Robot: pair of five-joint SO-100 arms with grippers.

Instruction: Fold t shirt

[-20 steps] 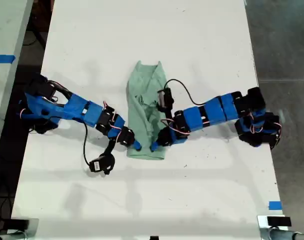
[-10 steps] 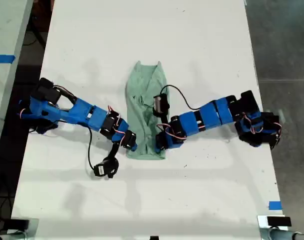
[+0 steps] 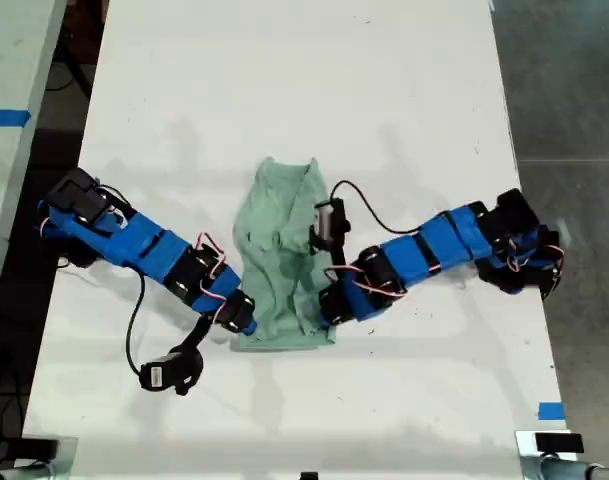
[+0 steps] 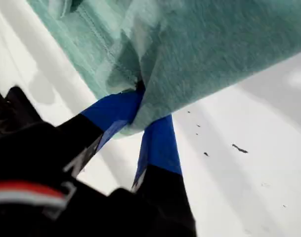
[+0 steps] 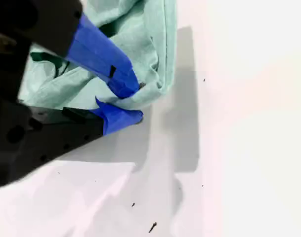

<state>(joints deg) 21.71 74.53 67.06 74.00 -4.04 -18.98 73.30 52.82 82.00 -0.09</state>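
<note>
Between the blue jaws of my first gripper (image 4: 149, 106), clamped tight, a corner of the t shirt (image 4: 199, 44); fingertips themselves buried under the fold, so hard to make out. Behind them, only black housing, blurred. At my second gripper (image 5: 137, 102), likewise closed on a hemmed corner of the cloth, one jaw pressing from above, the other tucked beneath.

In the exterior view, both jaw pairs hidden beneath the wrists of one blue arm (image 3: 154, 250) and the other blue arm (image 3: 424, 250); cannot tell which arm is first and which second. Garment's near hem partly covered at both corners by those wrists.

Under both grippers, a white table (image 3: 304, 80), matte, with a few dark specks near the jaws. Beyond the table on the exterior view's right, grey floor (image 3: 564, 90); a strip of blue tape (image 3: 550, 410) on the table edge there.

Stretching away from the two grippers, pale mint-green cloth, soft, wrinkled, bunched into long folds, narrowing toward its far end.
</note>
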